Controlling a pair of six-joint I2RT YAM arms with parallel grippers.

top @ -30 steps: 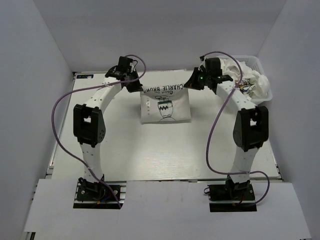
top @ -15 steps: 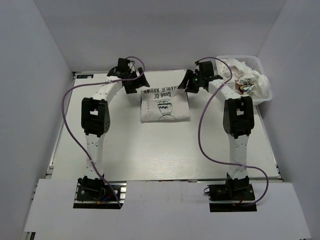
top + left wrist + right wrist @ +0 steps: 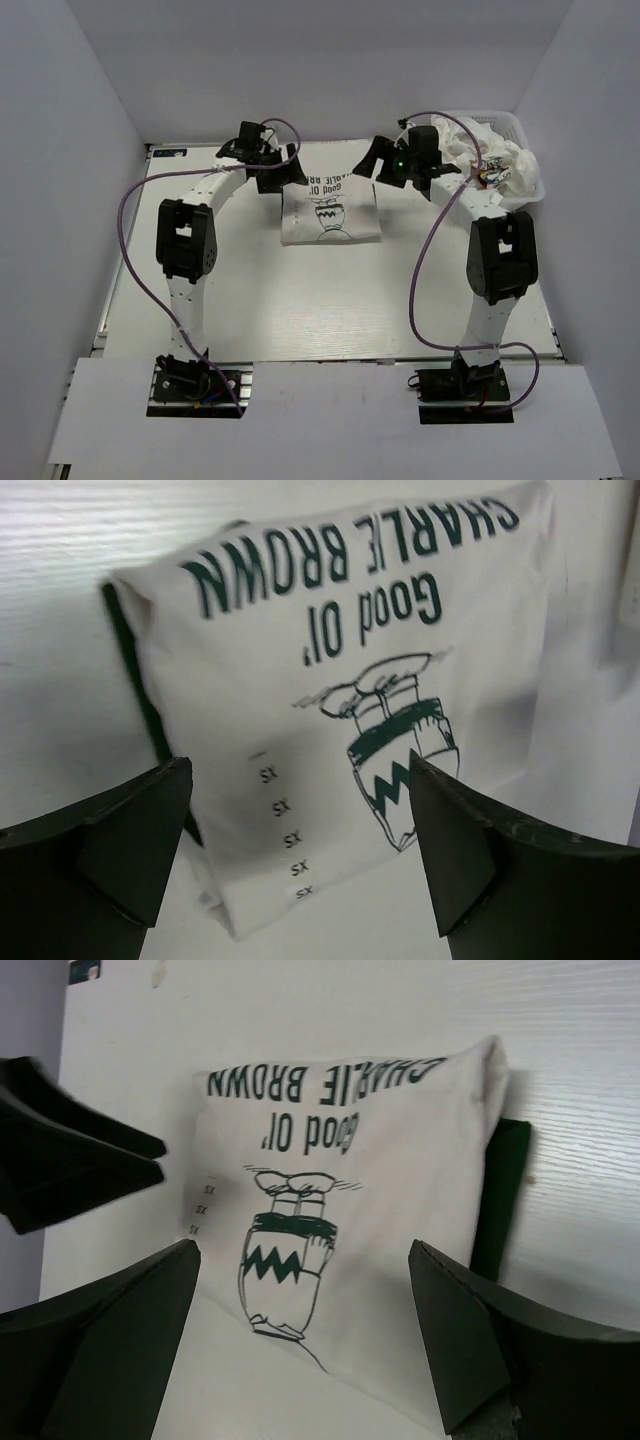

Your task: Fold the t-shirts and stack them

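The folded white cloth t-shirt with dark green sleeves and printed text [image 3: 330,212] lies flat on the white counter [image 3: 300,300]. The left gripper [image 3: 284,171] and right gripper [image 3: 377,162] hover at its far corners, jaws spread and empty, probably poised to pinch both corners for 1 more fold

The top view looks down from above and behind the arm bases [image 3: 195,385], taking in the whole table [image 3: 300,300]. Each wrist view sits low and close, looking between its own fingers [image 3: 100,850] at the folded shirt [image 3: 330,680]. All three share that shirt; the right wrist view also catches the left gripper [image 3: 150,1160].
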